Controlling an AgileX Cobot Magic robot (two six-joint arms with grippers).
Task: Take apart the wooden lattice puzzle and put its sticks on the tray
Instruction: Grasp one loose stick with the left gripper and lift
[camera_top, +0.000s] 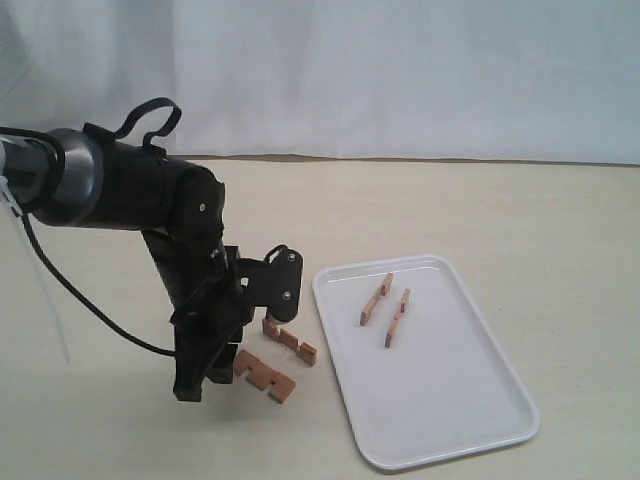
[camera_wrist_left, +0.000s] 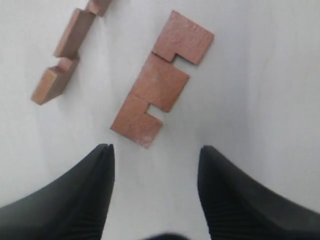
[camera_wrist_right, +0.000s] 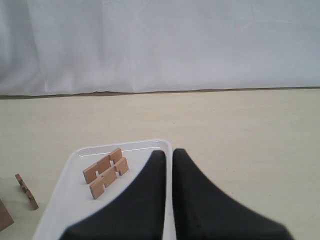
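Left hand (camera_wrist_left: 156, 150) spread, empty, hovering above flat stick (camera_wrist_left: 159, 82) on counter (camera_wrist_left: 260, 100); edge-standing stick (camera_wrist_left: 64, 62) just beside. Two sticks (camera_top: 377, 298) already on tray (camera_top: 470, 400). Right hand (camera_wrist_right: 172, 155) pressed together, empty. Risk: stick lies flat, grip may slip off thin edges or knock neighbour.

1. The left arm (camera_top: 110, 185) runs off the exterior view's left edge, its base unseen
2. In the left wrist view, the stick standing on edge (camera_wrist_left: 64, 57) is cut by the picture's border at one end
3. In the right wrist view, the right gripper (camera_wrist_right: 169, 152) hides part of the tray (camera_wrist_right: 75, 205), and a corner stick (camera_wrist_right: 3, 219) is mostly cropped
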